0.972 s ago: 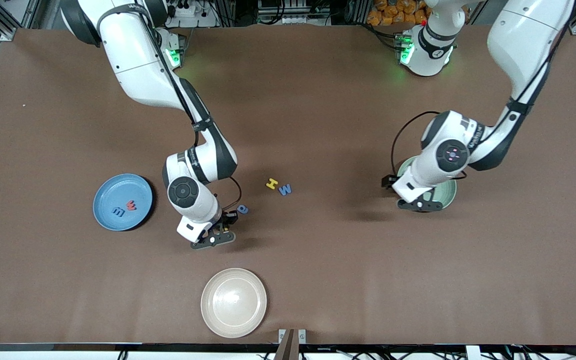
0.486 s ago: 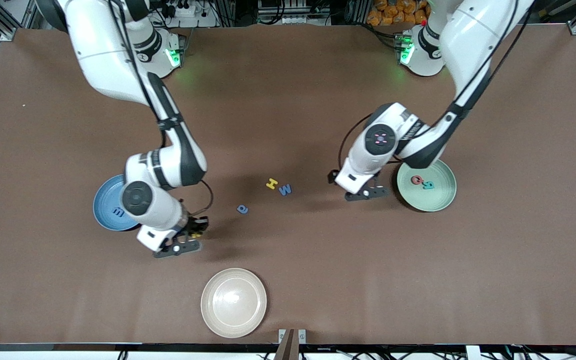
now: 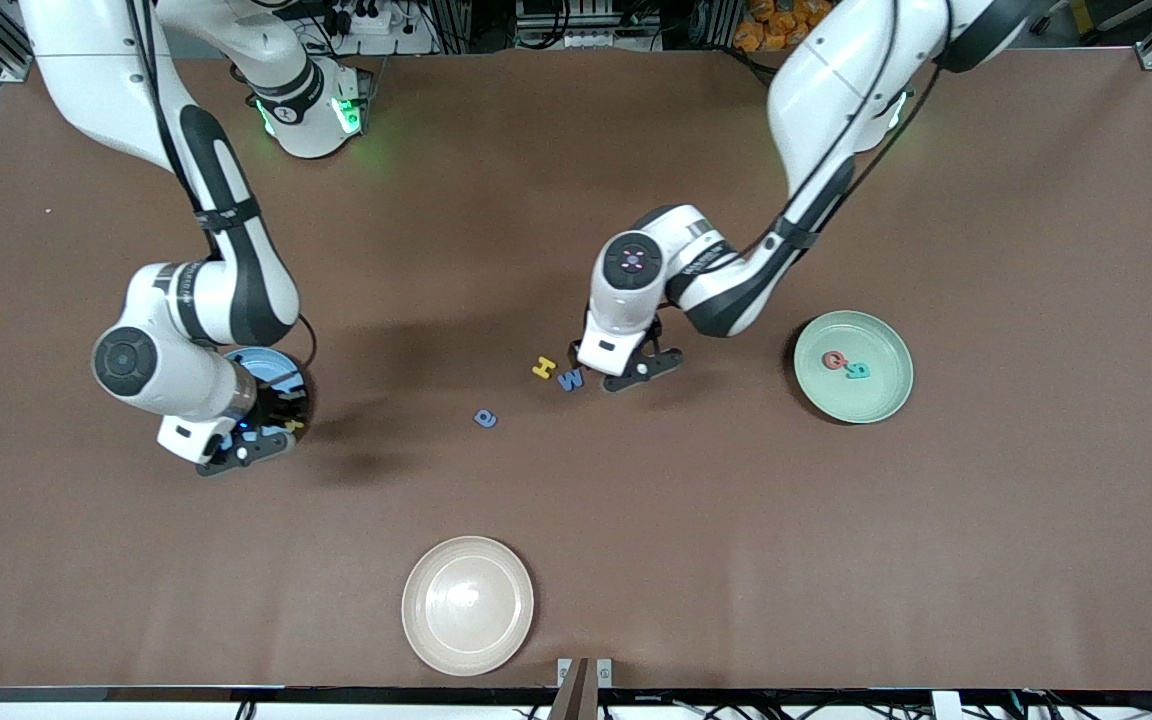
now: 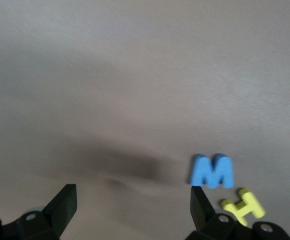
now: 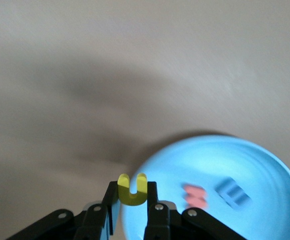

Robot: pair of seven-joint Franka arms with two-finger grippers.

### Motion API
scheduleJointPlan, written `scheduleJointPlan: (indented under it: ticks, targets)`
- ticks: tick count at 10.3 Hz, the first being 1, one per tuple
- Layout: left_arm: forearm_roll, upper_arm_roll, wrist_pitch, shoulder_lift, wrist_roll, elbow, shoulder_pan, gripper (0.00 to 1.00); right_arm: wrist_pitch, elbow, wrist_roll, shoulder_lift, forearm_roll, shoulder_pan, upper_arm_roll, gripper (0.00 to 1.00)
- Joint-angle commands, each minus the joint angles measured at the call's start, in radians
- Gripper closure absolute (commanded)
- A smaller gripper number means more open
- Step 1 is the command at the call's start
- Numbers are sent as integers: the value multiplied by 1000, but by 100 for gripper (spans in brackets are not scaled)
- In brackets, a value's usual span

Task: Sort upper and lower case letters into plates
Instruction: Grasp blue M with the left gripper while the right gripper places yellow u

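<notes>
Brown counter (image 3: 576, 200) fills the scene, with two robot arms reaching in from their bases along its upper edge.

The right tool (image 3: 248, 447) hangs over the rim of the blue plate (image 3: 271, 365), at the right arm's end of the counter. Its fingers are pinched shut on a small yellow letter (image 5: 132, 189) shaped like a u, held upright between them. The right wrist view shows the blue plate (image 5: 225, 165) lying just beside and partly beneath the held letter, with a red letter (image 5: 195, 196) and a blue letter (image 5: 233, 193) already resting inside it. Judging from this, the release calls for only a short shift inward so the yellow piece sits over the plate's floor rather than its edge.

The left tool (image 3: 641, 368) hovers low over the middle of the counter, fingers spread wide and empty. A blue letter W (image 3: 570, 379) lies just beside it, toward the right arm's end, and a yellow H (image 3: 544, 367) touches or nearly touches that W. This arm is clearly the nearer one to both.

Another blue letter (image 3: 485, 418) lies alone, nearer the front camera. The mint green plate (image 3: 886, 340) holds a red letter (image 3: 833, 360) and a teal letter (image 3: 858, 370). A cream plate (image 3: 467, 604) sits near the front edge.
</notes>
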Motion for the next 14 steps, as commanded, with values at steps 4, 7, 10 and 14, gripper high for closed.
scheduleJointPlan:
  ticks: [4,7,10,14]
  targets:
    - [-102,61,-7,154,-151,224,-94,5,17,-78,-192,-35,-19,-46,-66,1]
    - [-104,130,-7,186,-169,257,-165,19,16,-54,-178,-21,-9,-43,-63,0]
    - [-105,144,-7,192,-169,257,-176,38,17,-26,-169,-3,2,-18,-55,0]
    - [-105,144,-7,191,-163,257,-173,59,20,9,-30,31,45,116,-57,0]
